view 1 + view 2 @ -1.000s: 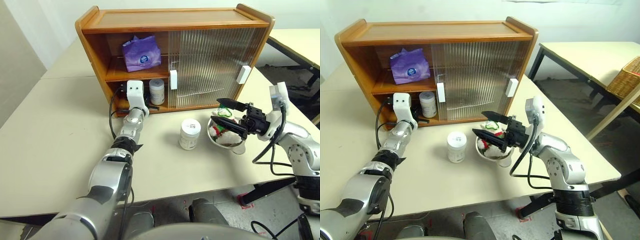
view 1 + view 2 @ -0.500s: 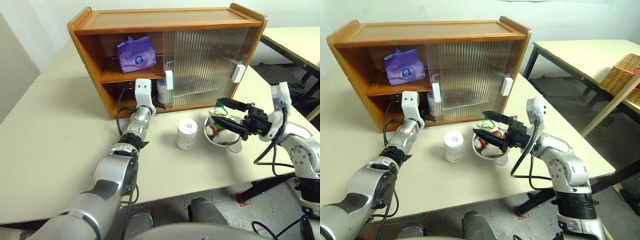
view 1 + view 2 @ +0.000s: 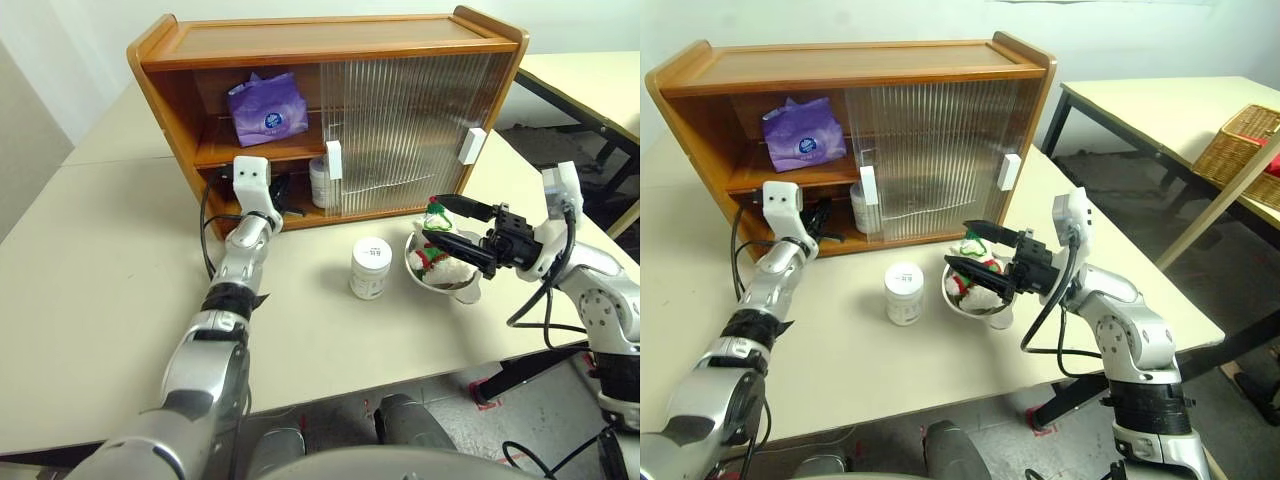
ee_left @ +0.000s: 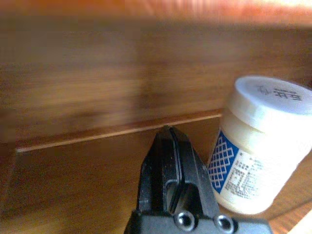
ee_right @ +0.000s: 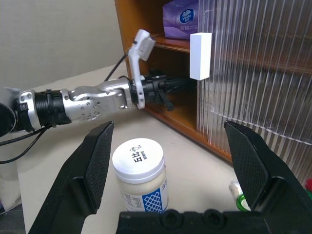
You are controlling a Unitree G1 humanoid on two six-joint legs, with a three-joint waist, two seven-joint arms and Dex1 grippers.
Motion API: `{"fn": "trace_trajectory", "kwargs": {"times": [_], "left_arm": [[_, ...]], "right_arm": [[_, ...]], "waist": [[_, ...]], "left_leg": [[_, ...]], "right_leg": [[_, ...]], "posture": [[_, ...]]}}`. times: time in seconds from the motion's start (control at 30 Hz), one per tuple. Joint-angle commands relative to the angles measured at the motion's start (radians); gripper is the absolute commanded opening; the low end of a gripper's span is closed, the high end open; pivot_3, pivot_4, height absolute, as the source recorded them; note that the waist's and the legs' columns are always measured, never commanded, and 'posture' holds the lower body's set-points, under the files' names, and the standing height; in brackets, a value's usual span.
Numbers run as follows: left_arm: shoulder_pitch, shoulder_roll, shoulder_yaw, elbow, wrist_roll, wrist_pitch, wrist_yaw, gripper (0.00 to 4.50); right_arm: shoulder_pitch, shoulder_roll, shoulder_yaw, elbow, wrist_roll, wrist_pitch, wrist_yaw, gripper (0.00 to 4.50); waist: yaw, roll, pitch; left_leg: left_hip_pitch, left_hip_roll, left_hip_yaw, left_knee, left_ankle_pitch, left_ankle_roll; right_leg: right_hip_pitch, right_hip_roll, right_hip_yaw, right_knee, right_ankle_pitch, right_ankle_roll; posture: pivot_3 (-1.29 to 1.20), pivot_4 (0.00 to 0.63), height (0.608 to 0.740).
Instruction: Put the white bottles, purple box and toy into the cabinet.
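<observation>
Left wrist view: left gripper [image 4: 168,146], clenched empty, sits inside cabinet [image 3: 200,45] lower shelf beside one white bottle [image 4: 258,156]. Best to exit straight w/o nudging it; right gripper [image 3: 452,223] spread wide.

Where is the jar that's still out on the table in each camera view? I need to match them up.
Left eye view: table jar, centre, in front of the cabinet.
Right eye view: left of centre.
Left wrist view: this is the other jar, on the cabinet's lower shelf.
Right wrist view: between the open right claw fingers.
Shared landmark: white door handle.
</observation>
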Motion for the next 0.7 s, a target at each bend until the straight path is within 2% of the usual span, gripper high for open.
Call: {"fn": "trace_trajectory", "kwargs": {"times": [0.03,0.17,0.27,0.43,0.6,0.63,0.7], "left_arm": [[0.090,0.026,-0.024,-0.195,-0.060,0.120,-0.123,0.04],[0.205,0.078,-0.053,-0.424,-0.149,0.274,-0.289,0.04],[0.261,0.121,-0.062,-0.517,-0.228,0.327,-0.426,0.62],[0.309,0.211,-0.071,-0.525,-0.276,0.271,-0.649,2.38],[0.327,0.285,-0.094,-0.493,-0.327,0.303,-0.865,4.20],[0.328,0.294,-0.101,-0.486,-0.325,0.296,-0.890,4.49],[0.325,0.320,-0.138,-0.455,-0.296,0.250,-0.968,4.49]], "right_arm": [[-0.025,-0.001,0.016,0.027,-0.007,-0.003,0.020,4.50],[-0.037,0.000,0.021,0.046,-0.011,-0.006,0.032,4.50],[-0.038,0.004,0.023,0.054,-0.015,-0.011,0.038,4.50],[-0.038,0.010,0.025,0.057,-0.020,-0.015,0.043,4.50],[-0.039,0.011,0.022,0.055,-0.020,-0.018,0.047,4.50],[-0.039,0.011,0.020,0.054,-0.019,-0.018,0.048,4.50],[-0.037,0.008,0.016,0.052,-0.019,-0.017,0.050,4.50]], "waist": [[0.004,0.000,0.000],[0.022,0.000,0.000],[0.037,0.000,0.000],[0.053,0.000,0.000],[0.055,0.001,-0.001],[0.055,0.001,-0.001],[0.056,0.001,-0.001]], "left_leg": [[0.000,0.000,0.000,0.000,0.000,0.000],[0.000,0.000,0.000,-0.001,0.000,0.000],[0.000,0.000,0.000,-0.001,0.000,-0.001],[0.003,0.000,0.000,-0.001,0.000,-0.001],[0.004,0.001,0.000,-0.001,-0.001,0.000],[0.004,0.001,0.000,-0.001,-0.001,0.000],[0.004,0.001,0.000,-0.001,-0.001,0.000]], "right_leg": [[0.000,0.000,0.000,0.000,0.001,-0.002],[0.000,0.000,0.000,0.000,0.002,-0.003],[0.000,0.000,0.000,0.000,0.002,-0.005],[0.000,0.000,0.000,0.001,0.003,-0.008],[-0.001,0.000,0.000,0.002,0.004,-0.009],[-0.002,0.000,0.000,0.002,0.004,-0.009],[-0.004,0.000,0.000,0.002,0.004,-0.009]], "posture": [[-0.22,0.000,0.740],[-0.21,0.000,0.740],[-0.20,0.000,0.740],[-0.20,0.000,0.740],[-0.20,0.000,0.740],[-0.20,0.000,0.740],[-0.20,0.000,0.740]]}}
